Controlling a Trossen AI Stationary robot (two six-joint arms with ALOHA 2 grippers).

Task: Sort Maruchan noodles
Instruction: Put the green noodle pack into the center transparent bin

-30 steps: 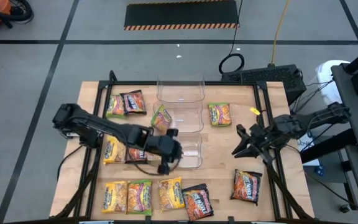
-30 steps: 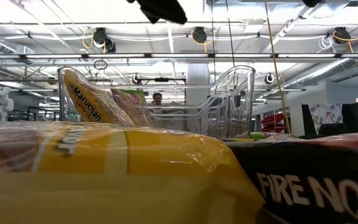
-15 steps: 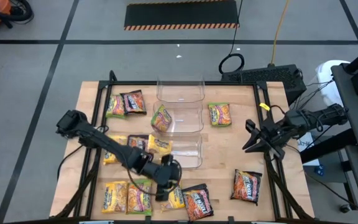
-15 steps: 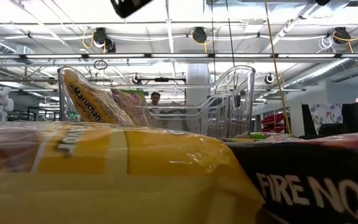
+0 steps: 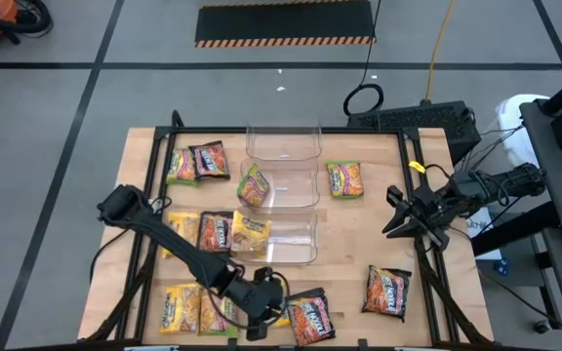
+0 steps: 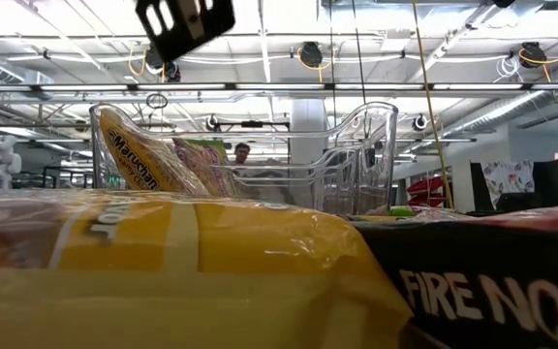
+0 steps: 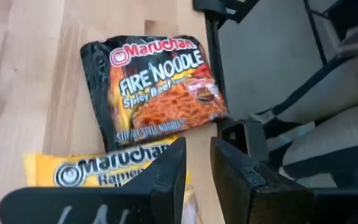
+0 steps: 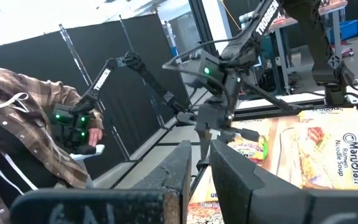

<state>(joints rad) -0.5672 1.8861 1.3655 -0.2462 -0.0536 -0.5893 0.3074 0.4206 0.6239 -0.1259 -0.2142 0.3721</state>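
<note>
The Maruchan noodles lie scattered on the wooden table (image 5: 359, 253). A yellow packet (image 7: 98, 171) and a dark Fire Noodle packet (image 7: 154, 87) lie flat in the row at the near edge. My left gripper (image 7: 197, 165) hovers open over these two (image 5: 269, 314), just above the yellow one, holding nothing. Another yellow packet (image 5: 252, 227) lies in the nearest clear bin (image 5: 296, 242). A green-yellow packet (image 5: 254, 183) leans in the middle bin (image 5: 296, 185). My right gripper (image 5: 388, 212) waits open at the table's right side.
A third clear bin (image 5: 283, 141) stands farthest back. More packets lie at the far left (image 5: 195, 162), left middle (image 5: 198, 234), far right (image 5: 344, 178) and near right (image 5: 386, 291). A person in a plaid sleeve (image 8: 17, 124) is at the table's near side. Bare wood lies between the bins and my right gripper.
My left gripper has swung from the nearest bin toward the table's near edge and sunk, rolling its wrist, until it is over the front row of packets. A yellow packet has come into view in the nearest bin, where the gripper was. My right arm has drawn back slightly toward the right edge.
</note>
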